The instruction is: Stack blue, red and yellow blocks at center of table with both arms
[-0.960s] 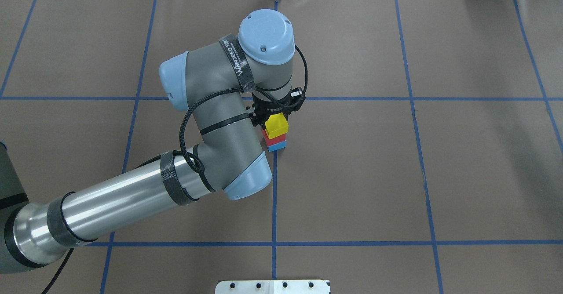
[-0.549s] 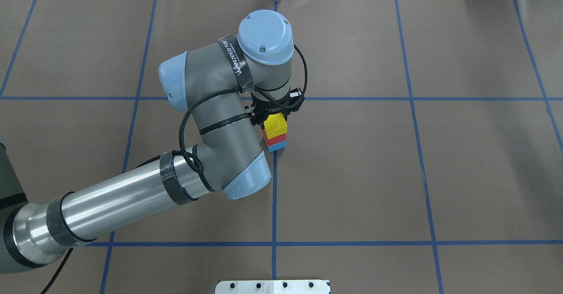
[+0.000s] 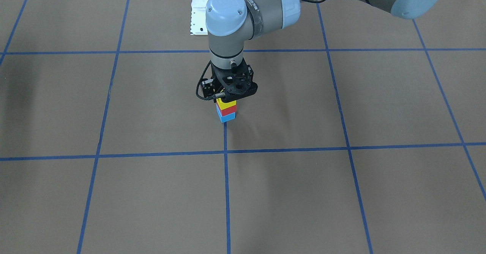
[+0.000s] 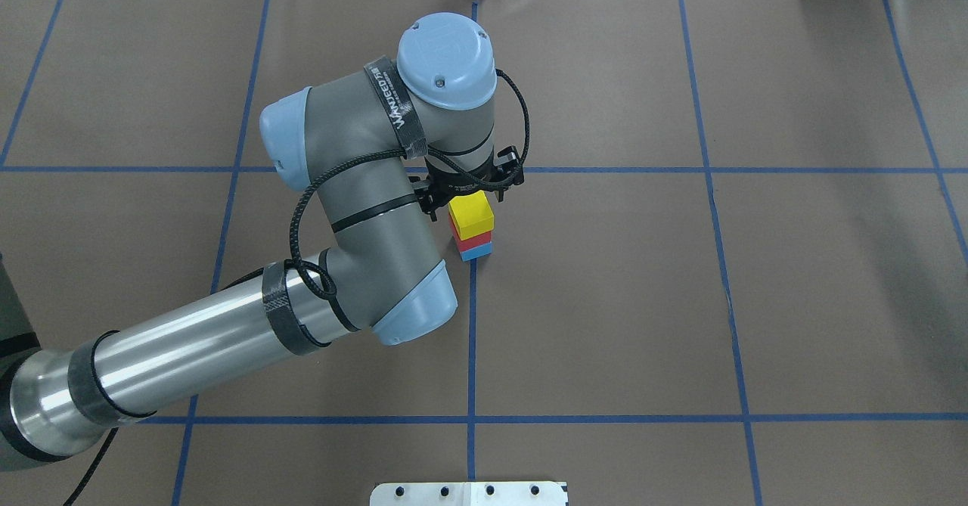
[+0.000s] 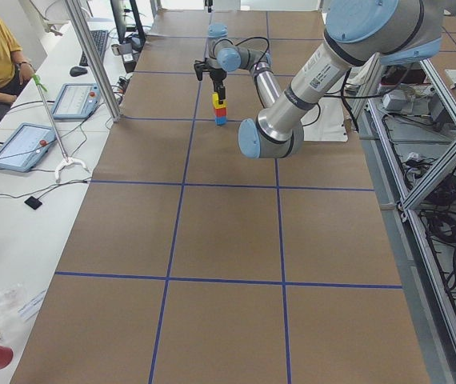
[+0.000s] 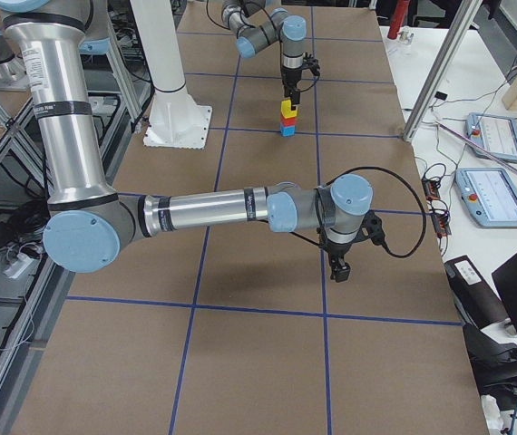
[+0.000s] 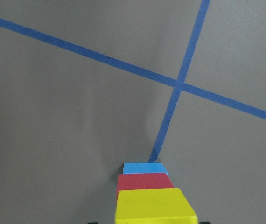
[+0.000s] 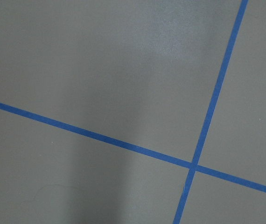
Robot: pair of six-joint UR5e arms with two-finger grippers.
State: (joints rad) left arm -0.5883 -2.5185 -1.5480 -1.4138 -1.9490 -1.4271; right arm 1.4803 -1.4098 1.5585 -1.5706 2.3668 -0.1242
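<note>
Yellow block (image 4: pixel 470 216) is now sitting on the red block (image 4: pixel 474 238), which is resting on the blue block (image 4: pixel 477 251) at the centre of the bench (image 4: pixel 681 302); a second ago it was already sitting there. The left claw (image 3: pixel 226 97) is hovering at its top; whether it is clenched or released, I cannot tell. The right claw (image 6: pixel 338 268) is waiting well apart, its state unclear. The stack is looking complete, pending a clean retreat.

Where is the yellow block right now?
Overhead view, mid-table: the yellow block tops the stack, on the red block over the blue block, standing on the central tape line just robot-side of its crossing.
</note>
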